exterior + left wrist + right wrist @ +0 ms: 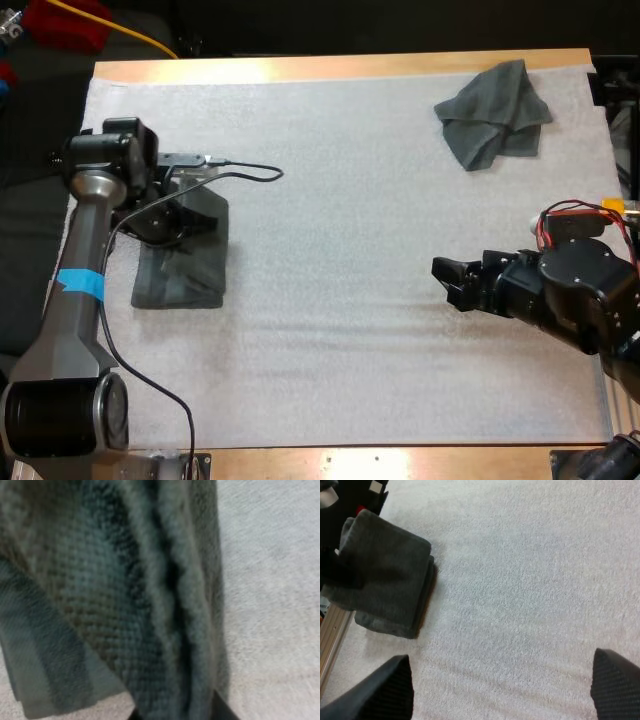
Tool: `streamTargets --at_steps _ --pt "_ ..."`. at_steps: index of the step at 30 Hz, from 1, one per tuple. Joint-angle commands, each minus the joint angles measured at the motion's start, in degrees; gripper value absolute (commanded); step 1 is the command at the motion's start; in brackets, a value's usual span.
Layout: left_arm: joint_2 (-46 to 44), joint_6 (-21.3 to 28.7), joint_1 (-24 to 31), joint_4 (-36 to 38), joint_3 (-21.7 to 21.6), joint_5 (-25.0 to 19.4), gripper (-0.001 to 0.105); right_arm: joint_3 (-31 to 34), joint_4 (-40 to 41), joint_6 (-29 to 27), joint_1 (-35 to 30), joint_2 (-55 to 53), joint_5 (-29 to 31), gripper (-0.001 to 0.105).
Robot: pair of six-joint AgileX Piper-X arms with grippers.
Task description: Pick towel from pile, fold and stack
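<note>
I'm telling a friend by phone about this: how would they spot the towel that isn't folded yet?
Start with the white mat on the wooden table and look to its far right corner. There lies the crumpled towel, dark grey-green, alone. Unlike the folded towel at the mat's left side, flat with squared edges, it is a rumpled heap with loose corners.

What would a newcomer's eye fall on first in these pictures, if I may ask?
First, the left tool, down on the folded stack of dark grey-green towels at the left side of the white mat. Next, the crumpled towel, alone at the mat's far right corner. Last, the right tool, open over bare mat on the right.
</note>
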Motion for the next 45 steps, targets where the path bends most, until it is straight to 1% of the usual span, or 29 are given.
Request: streamTargets --at_steps 1,6,9,11,13,15,16,18,20,21,23,25,26,27,29,31,33,36,40,42,44,45 --pt "-0.37 0.09 0.32 -0.23 0.71 -0.96 0.000 -0.46 -0.02 -0.64 -0.19 -0.25 0.49 0.071" --pt "0.77 0.09 1.12 -1.72 2.53 -1.03 0.000 -0.46 -0.02 -0.64 -0.19 -0.25 0.49 0.071" --pt "1.28 0.09 1.12 -2.84 2.52 -4.47 0.000 -0.46 -0.02 -0.64 -0.19 -0.25 0.49 0.071" --pt "1.30 0.09 1.12 -3.69 2.52 -7.53 0.000 -0.46 -0.02 -0.64 -0.19 -0.25 0.49 0.071" --pt "1.30 0.10 1.12 -3.89 2.52 -8.68 0.000 -0.46 -0.02 -0.64 -0.19 -0.25 0.49 0.071" --pt "1.30 0.29 1.12 -3.87 2.52 -8.79 0.001 -0.46 -0.02 -0.64 -0.19 -0.25 0.49 0.071" --pt "1.30 0.28 1.12 -3.88 2.52 -8.80 0.005 -0.46 -0.02 -0.64 -0.19 -0.25 0.49 0.071" --pt "1.30 0.28 1.12 -4.02 2.52 -9.52 0.014 -0.46 -0.02 -0.64 -0.19 -0.25 0.49 0.071" --pt "1.30 0.28 1.12 -4.00 2.52 -10.50 0.032 -0.46 -0.02 -0.64 -0.19 -0.25 0.49 0.071" --pt "1.30 0.28 1.12 -4.00 2.52 -10.80 0.035 -0.46 -0.02 -0.64 -0.19 -0.25 0.49 0.071" --pt "1.30 0.28 1.12 -4.00 2.52 -13.47 0.052 -0.46 -0.02 -0.64 -0.19 -0.25 0.49 0.071" --pt "1.30 0.07 1.12 -3.85 2.52 -17.01 0.059 -0.46 -0.02 -0.64 -0.19 -0.25 0.49 0.071" --pt "1.30 0.02 1.12 -3.77 2.52 -19.22 0.061 -0.46 -0.02 -0.64 -0.19 -0.25 0.49 0.071" --pt "1.30 0.04 1.12 -3.80 2.52 -20.51 0.061 -0.46 -0.02 -0.64 -0.19 -0.25 0.49 0.071" --pt "1.29 0.03 1.12 -3.80 2.52 -25.32 0.061 -0.46 -0.02 -0.64 -0.19 -0.25 0.49 0.071" --pt "1.09 -0.46 1.12 -3.80 2.51 -27.04 0.061 -0.46 -0.02 -0.64 -0.19 -0.25 0.49 0.071" --pt "0.76 -0.76 1.12 -3.80 2.39 -26.90 0.061 -0.46 -0.02 -0.64 -0.19 -0.25 0.49 0.071" --pt "-0.18 -1.33 1.12 -3.80 2.17 -24.40 0.061 -0.46 -0.02 -0.64 -0.19 -0.25 0.49 0.071" --pt "-1.26 -1.32 1.12 -4.49 2.12 -16.21 0.061 -0.46 -0.02 -0.64 -0.19 -0.25 0.49 0.071" --pt "-1.26 -1.32 1.12 -4.86 2.12 -12.86 0.061 -0.46 -0.02 -0.64 -0.19 -0.25 0.49 0.071" --pt "-1.26 -1.32 1.12 -5.55 2.12 -7.89 0.061 -0.46 -0.02 -0.64 -0.19 -0.25 0.49 0.071" --pt "-1.26 -1.32 1.12 -5.71 2.12 -6.63 0.061 -0.46 -0.02 -0.64 -0.19 -0.25 0.49 0.071"
